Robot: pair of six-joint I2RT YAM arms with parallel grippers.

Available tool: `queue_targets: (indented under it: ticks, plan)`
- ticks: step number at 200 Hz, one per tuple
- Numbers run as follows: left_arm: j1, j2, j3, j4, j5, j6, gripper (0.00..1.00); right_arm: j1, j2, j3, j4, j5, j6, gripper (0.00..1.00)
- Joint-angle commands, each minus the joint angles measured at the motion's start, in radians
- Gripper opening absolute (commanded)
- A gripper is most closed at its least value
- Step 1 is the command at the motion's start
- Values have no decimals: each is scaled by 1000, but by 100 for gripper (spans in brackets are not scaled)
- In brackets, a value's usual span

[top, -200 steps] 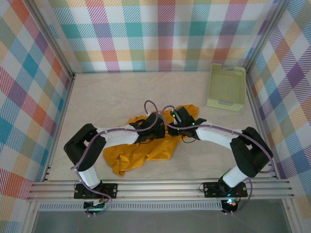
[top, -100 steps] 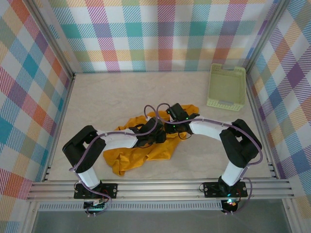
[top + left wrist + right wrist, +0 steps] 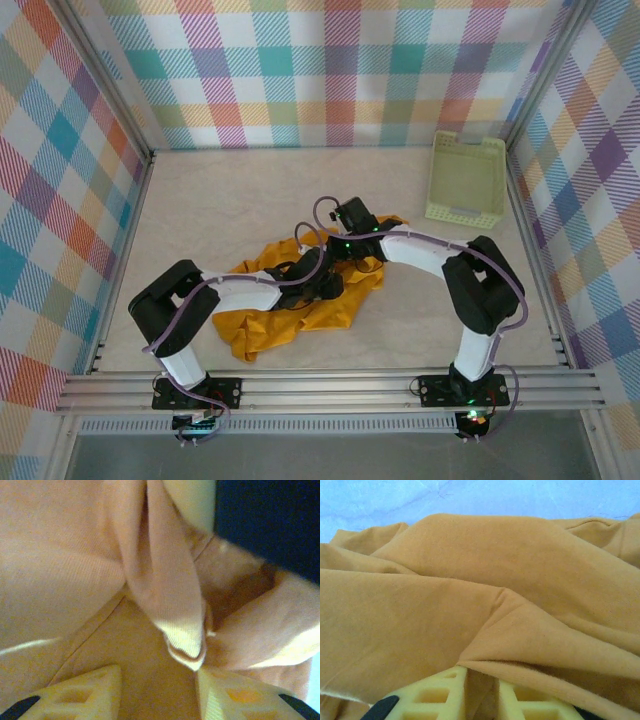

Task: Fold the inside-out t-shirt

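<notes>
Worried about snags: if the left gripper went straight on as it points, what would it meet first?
The t-shirt: a pointed fold of yellow cloth lies just ahead of the left gripper, between its parted jaws, though depth is unclear.

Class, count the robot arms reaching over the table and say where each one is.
2. The left arm reaches from the near-left base onto the middle of the t-shirt. The right arm arcs from the near-right base to the t-shirt's far edge. None appear hidden.
</notes>
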Motion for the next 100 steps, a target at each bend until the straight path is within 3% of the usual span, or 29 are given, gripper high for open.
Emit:
queue_targets:
  ticks: [1, 53, 100]
  plan:
    - [-24, -34, -31, 34, 2, 6, 45, 16, -9, 34, -10, -50, 3, 24]
    - [-24, -89, -83, 60, -25, 12, 47, 13, -144, -67, -35, -54, -85, 30]
    - [-24, -115, -113, 69, -48, 4, 47, 5, -135, -98, -66, -66, -136, 20]
